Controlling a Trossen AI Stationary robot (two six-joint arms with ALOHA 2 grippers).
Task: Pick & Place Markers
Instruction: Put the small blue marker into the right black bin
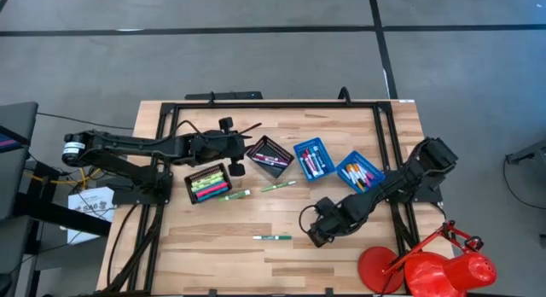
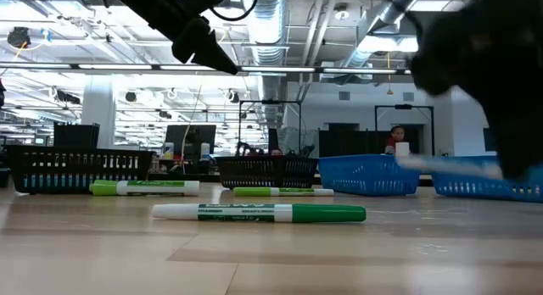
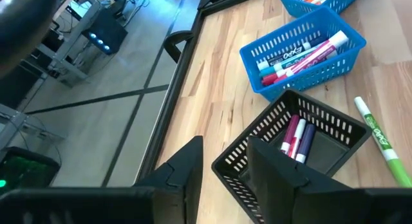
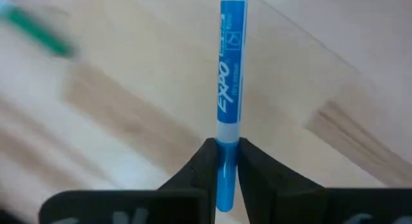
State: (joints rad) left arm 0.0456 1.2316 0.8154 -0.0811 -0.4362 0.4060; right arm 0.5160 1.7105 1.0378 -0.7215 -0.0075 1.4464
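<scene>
Four trays sit on the tabletop (image 1: 213, 250), each holding markers. Right pincer (image 4: 222, 161) is clamped on a blue marker (image 4: 229, 76); left pincer (image 3: 222, 166) hangs parted, empty, above a black tray (image 3: 293, 137).

A large open robotics lab: exposed silver ceiling ducts (image 2: 280, 24) and strip lighting overhead, black metal equipment frames (image 2: 405, 125) beyond the pale wooden butcher-block table (image 1: 213, 246), grey floor around.

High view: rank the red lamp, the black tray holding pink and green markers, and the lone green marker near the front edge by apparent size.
1. Red lamp, largest.
2. Black tray.
3. Lone green marker, smallest.
All sit at table level, so camera nearness hardly skews this.
</scene>
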